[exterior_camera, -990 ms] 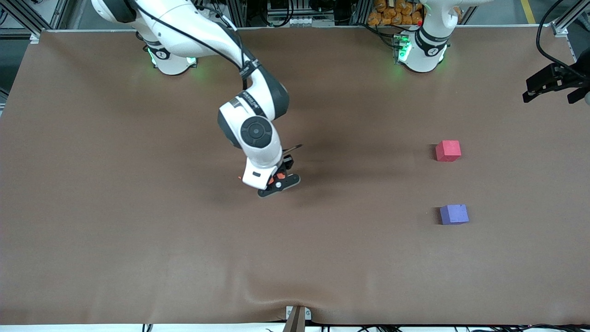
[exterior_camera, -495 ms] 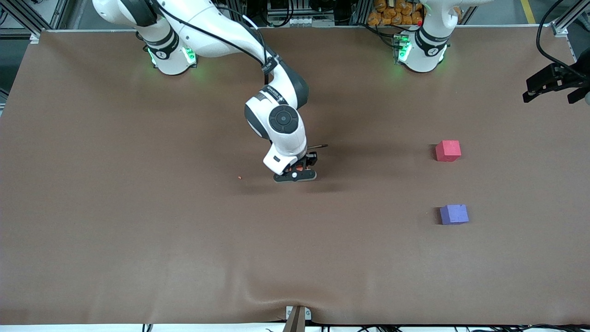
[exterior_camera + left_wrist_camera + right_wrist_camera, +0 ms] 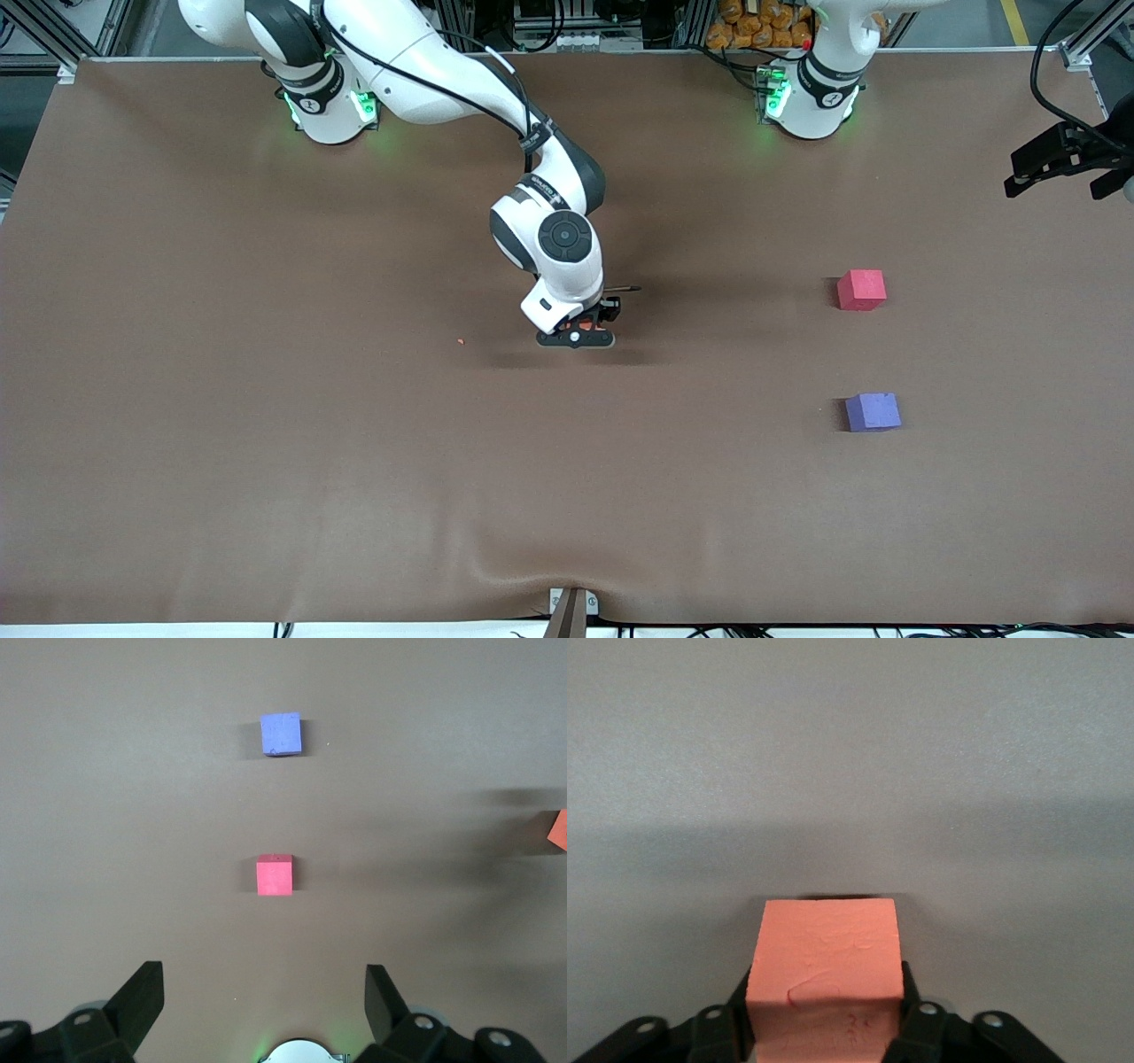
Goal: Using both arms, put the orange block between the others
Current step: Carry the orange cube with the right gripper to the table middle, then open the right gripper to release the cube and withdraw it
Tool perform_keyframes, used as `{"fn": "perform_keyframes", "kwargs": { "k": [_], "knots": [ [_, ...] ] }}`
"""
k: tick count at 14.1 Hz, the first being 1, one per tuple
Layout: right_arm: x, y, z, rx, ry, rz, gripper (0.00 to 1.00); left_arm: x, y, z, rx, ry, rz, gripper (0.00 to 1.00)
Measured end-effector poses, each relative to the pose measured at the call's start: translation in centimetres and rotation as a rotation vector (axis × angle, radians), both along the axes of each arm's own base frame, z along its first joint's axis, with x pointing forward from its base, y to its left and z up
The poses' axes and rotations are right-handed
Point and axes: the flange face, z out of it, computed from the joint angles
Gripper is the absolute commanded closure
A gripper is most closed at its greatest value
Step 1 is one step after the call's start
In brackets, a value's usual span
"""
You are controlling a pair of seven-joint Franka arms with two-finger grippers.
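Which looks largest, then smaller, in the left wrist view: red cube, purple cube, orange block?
1. Purple cube
2. Red cube, slightly smaller; it may only lie farther from the camera, so true sizes could match.
Orange block: cut off at the picture's edge, so it cannot be ranked.

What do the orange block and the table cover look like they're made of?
Orange block: probably soft foam, matte; its top face shows a curved crease and small dents, with no shine. Table cover: looks like a thin brown sheet of matte paper or fabric; it ripples near the edge nearest the front camera. Which of the two it is I cannot tell.
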Motion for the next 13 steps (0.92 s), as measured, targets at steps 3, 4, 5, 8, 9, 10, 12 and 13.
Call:
{"fn": "perform_keyframes", "kwargs": {
  "k": [3,4,5,8,9,10,12,13],
  "knots": [
    [-0.2,0.1,-0.3,-0.003,0.003,0.002,0.00,0.1,0.0,-0.1,0.000,0.002,0.000,0.00],
    [-0.2,0.2,-0.3,-0.002,0.003,0.002,0.00,0.1,0.0,-0.1,0.000,0.002,0.000,0.00],
    [-0.2,0.2,-0.2,-0.001,0.001,0.003,0.00,0.1,0.0,-0.1,0.000,0.002,0.000,0.00],
    [0.0,0.5,0.6,0.004,-0.002,0.005,0.00,0.1,0.0,-0.1,0.000,0.002,0.000,0.00],
    [0.0,0.7,1.0,0.007,-0.004,0.006,0.00,0.1,0.0,-0.1,0.000,0.000,0.000,0.00],
    [0.0,0.8,1.6,0.008,-0.004,0.008,0.00,0.1,0.0,0.0,0.000,-0.002,0.000,0.00],
    [0.2,0.9,3.5,0.012,-0.008,0.011,0.00,0.2,-0.1,0.0,0.000,-0.009,-0.001,0.00],
    [0.3,0.7,4.9,0.009,-0.007,0.019,0.00,0.3,-0.1,0.1,0.000,-0.017,-0.003,0.00]
  ]
}}
